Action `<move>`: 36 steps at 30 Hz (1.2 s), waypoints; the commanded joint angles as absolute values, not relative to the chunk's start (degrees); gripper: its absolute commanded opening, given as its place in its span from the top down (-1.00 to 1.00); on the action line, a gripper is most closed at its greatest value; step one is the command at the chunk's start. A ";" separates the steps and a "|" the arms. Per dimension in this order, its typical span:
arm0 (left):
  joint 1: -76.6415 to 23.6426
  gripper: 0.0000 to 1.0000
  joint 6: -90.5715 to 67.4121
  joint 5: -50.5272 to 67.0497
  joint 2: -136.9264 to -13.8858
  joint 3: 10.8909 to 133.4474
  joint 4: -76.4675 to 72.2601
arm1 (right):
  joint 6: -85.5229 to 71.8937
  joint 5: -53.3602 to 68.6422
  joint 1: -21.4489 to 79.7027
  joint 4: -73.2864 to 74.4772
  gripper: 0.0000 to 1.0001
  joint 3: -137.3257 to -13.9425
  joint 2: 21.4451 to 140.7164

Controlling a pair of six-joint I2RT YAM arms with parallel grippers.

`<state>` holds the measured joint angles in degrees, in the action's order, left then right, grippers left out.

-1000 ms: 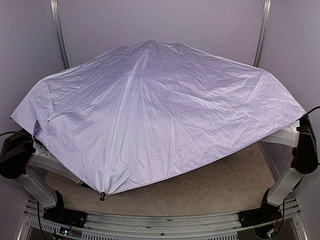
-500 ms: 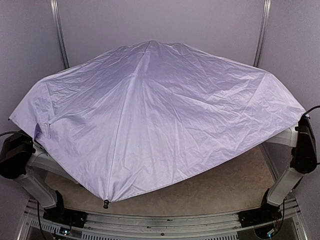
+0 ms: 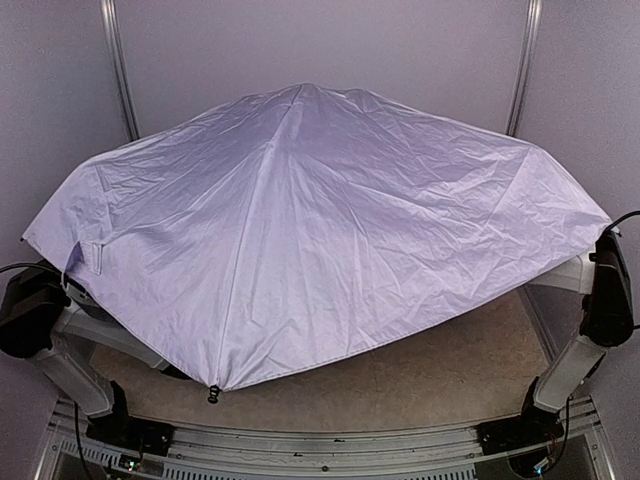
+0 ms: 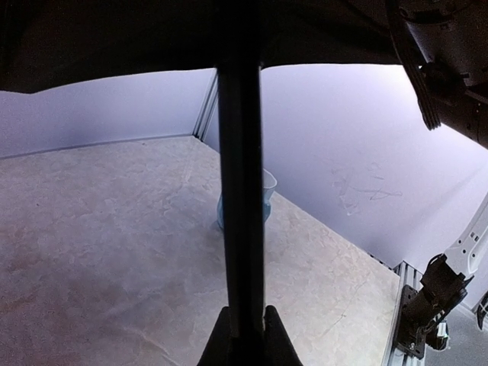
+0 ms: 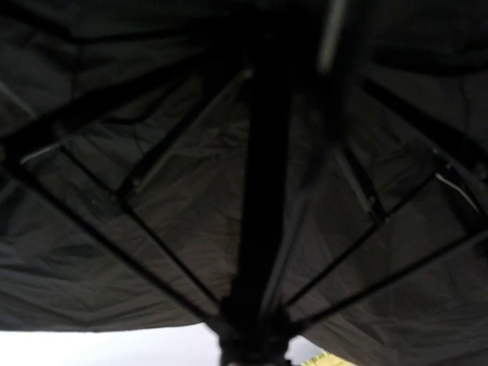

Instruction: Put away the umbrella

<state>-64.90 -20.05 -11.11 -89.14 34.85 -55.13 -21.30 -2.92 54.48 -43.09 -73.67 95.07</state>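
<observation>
The umbrella [image 3: 320, 230] is open, and its pale lavender canopy covers most of the top view and hides both grippers there. Its fabric strap [image 3: 95, 255] hangs at the left edge. In the left wrist view my left gripper [image 4: 244, 343] is shut on the thin black shaft [image 4: 241, 191], which rises upright to the black underside. In the right wrist view the shaft [image 5: 263, 191] and ribs run up to the black underside [image 5: 152, 229]. My right gripper [image 5: 255, 347] is a dark blur closed around the shaft's upper part.
A light-blue cup [image 4: 267, 200] stands on the beige table [image 4: 99, 244] behind the shaft, near the back wall. The left arm [image 3: 35, 310] and right arm [image 3: 605, 300] stick out from under the canopy's edges. Part of the right arm [image 4: 450, 69] shows at upper right.
The canopy has rocked slightly. Its near rib tip dipped, shifted a little right and came back up. The strap now shows more at the left edge. Both arms stay nearly still.
</observation>
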 commanded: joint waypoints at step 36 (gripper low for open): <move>-51.86 1.00 -10.32 -1.92 -73.57 42.02 -56.96 | -11.22 5.99 60.57 -19.84 0.98 -63.05 97.72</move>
